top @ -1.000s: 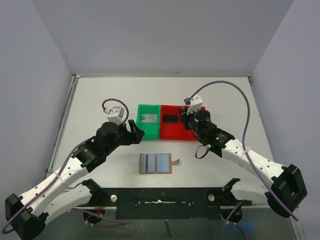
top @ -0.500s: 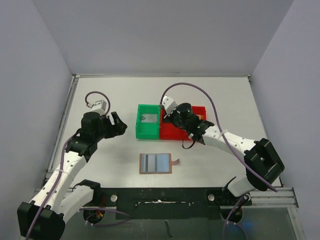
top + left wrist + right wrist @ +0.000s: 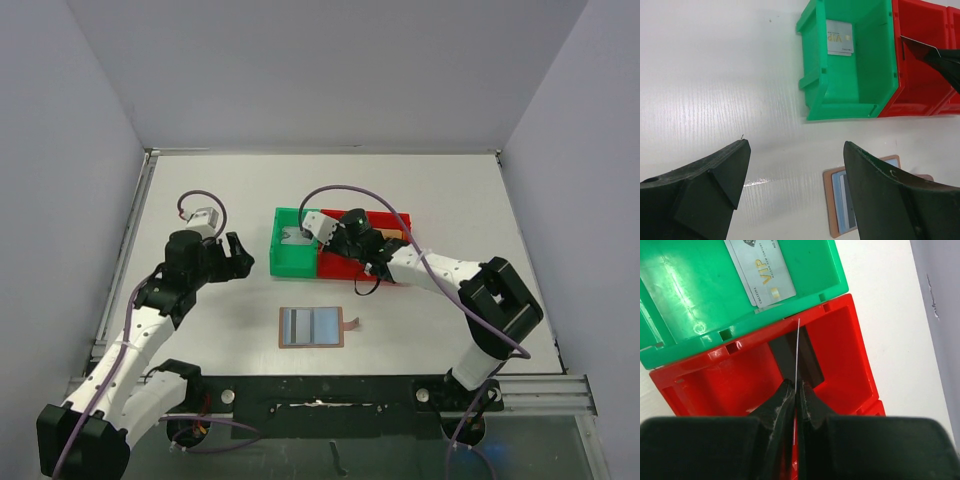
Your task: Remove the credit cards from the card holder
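Observation:
The tan card holder (image 3: 312,327) lies open and flat on the table, with credit cards (image 3: 318,325) showing as grey and dark strips in its pockets. My right gripper (image 3: 795,385) is shut on one thin card (image 3: 798,347), seen edge-on, held upright over the red bin (image 3: 850,355) near its wall shared with the green bin (image 3: 690,285). A black card (image 3: 812,362) lies in the red bin. A silver card (image 3: 765,275) lies in the green bin. My left gripper (image 3: 796,150) hangs open over bare table left of the bins, the holder (image 3: 832,200) just beyond its right finger.
The green bin (image 3: 296,243) and red bin (image 3: 375,262) stand side by side behind the holder. A small tan tab (image 3: 352,322) sticks out of the holder's right edge. Grey walls enclose the table on three sides.
My right gripper has swung left with its card, from the red bin's right part to its left part by the green bin. My left arm has drawn back leftward, away from the green bin.

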Robot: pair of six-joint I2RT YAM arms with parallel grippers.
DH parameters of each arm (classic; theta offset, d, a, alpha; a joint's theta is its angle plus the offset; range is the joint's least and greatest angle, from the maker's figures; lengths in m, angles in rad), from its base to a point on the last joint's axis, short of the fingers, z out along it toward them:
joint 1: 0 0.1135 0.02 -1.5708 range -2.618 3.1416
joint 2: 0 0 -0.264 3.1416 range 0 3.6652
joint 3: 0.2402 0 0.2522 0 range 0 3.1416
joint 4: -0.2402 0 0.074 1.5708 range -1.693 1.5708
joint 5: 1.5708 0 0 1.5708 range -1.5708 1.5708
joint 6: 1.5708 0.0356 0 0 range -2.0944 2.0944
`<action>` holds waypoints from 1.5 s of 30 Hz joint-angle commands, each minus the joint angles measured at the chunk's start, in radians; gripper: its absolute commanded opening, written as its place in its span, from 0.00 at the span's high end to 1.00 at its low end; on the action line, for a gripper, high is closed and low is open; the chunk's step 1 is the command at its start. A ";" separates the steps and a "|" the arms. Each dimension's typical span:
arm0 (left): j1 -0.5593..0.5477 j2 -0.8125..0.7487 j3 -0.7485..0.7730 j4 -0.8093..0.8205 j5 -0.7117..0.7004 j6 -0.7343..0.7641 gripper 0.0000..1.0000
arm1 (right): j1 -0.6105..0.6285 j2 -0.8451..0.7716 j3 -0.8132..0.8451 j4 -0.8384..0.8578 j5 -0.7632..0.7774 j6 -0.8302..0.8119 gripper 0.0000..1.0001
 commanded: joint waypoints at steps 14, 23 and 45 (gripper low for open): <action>-0.010 -0.018 -0.008 0.080 -0.001 0.024 0.25 | -0.018 0.029 0.036 0.044 0.085 -0.123 1.00; -0.009 -0.016 -0.009 0.085 -0.004 0.026 0.25 | -0.058 0.077 0.084 0.020 0.052 -0.178 1.00; 0.000 -0.018 -0.009 0.089 -0.019 0.034 0.25 | -0.063 0.205 0.162 -0.055 0.026 -0.199 0.86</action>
